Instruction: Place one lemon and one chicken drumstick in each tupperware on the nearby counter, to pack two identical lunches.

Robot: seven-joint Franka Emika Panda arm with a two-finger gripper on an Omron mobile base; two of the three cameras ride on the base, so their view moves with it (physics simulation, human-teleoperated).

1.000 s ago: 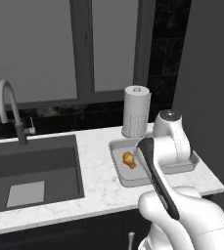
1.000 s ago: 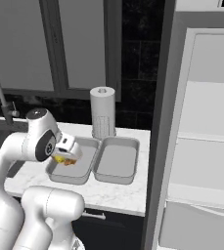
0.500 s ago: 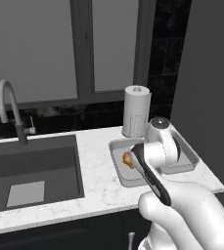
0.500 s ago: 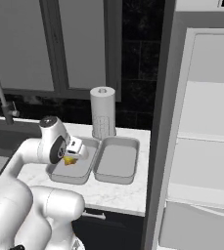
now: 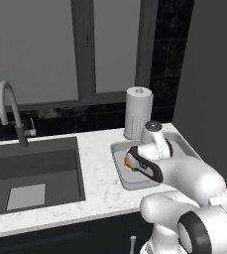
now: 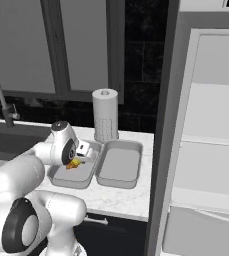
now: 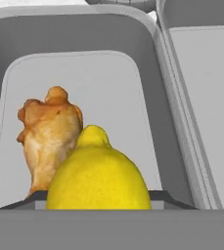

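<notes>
My gripper [image 7: 99,201] is shut on a bright yellow lemon [image 7: 99,176], held low inside the left tupperware [image 7: 74,73]. An orange-brown chicken drumstick [image 7: 47,132] lies on that tray's floor, just left of the lemon and touching it in the hand view. The second tupperware [image 7: 206,88] sits alongside on the right, and what I see of it is bare. In the right base view the hand [image 6: 81,151] reaches into the left tupperware [image 6: 61,177] with the lemon [image 6: 75,163] under it; the other tupperware [image 6: 118,165] is beside it. Both stand on the counter [image 5: 100,188].
A paper towel roll [image 5: 137,113] stands upright just behind the trays. The dark sink basin [image 5: 30,168] with its curved faucet [image 5: 11,111] lies to the left. A tall white unit [image 6: 206,150] walls off the counter's right end.
The hand has come down from above the left tray into it, carrying the lemon, and the arm has folded lower over the counter.
</notes>
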